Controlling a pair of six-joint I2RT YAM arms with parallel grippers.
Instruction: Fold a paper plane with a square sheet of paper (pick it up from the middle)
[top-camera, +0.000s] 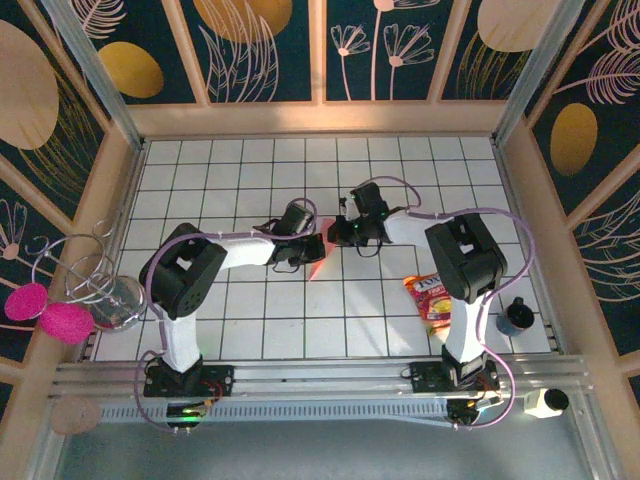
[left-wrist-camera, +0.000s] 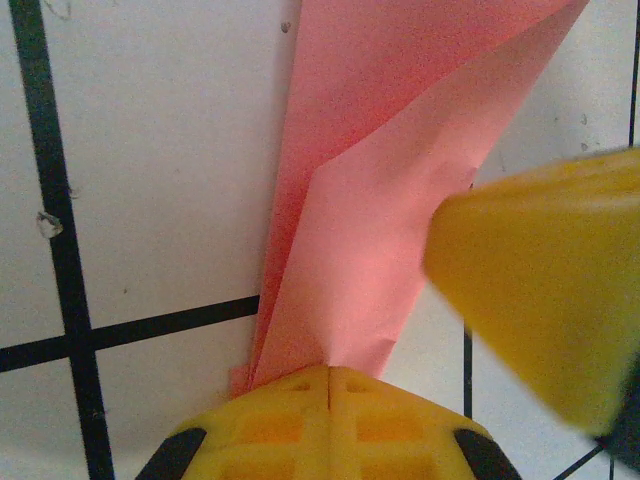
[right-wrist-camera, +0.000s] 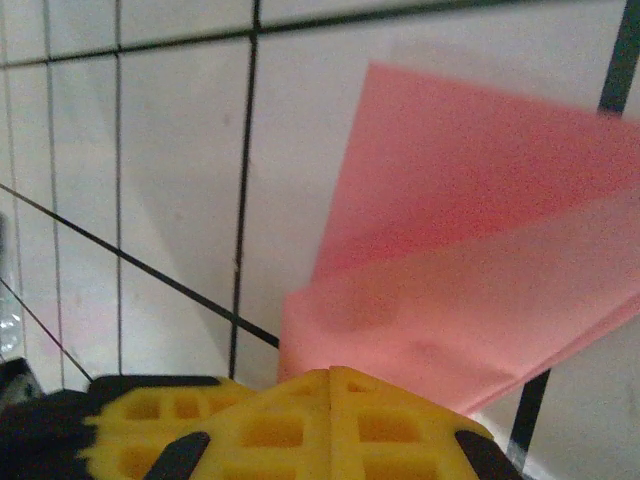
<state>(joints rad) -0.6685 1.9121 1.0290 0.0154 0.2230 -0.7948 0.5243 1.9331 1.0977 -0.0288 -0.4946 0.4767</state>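
Observation:
The salmon-pink sheet of paper (top-camera: 320, 258) lies mid-table, folded into a narrow layered wedge with a pointed near end. My left gripper (top-camera: 303, 243) is shut, its tips pinching the paper's narrow end (left-wrist-camera: 350, 250) between them. My right gripper (top-camera: 347, 232) is shut too, its tips on a layered corner of the paper (right-wrist-camera: 450, 260). One yellow finger of the right gripper (left-wrist-camera: 540, 290) pokes into the left wrist view just beside the paper.
A red and yellow snack packet (top-camera: 428, 297) lies by the right arm. A dark cup (top-camera: 515, 318) stands at the right edge. A glass with a wire holder (top-camera: 112, 298) and pink fluffy items (top-camera: 50, 312) sit at the left. Wooden walls enclose the tiled table (top-camera: 250, 170).

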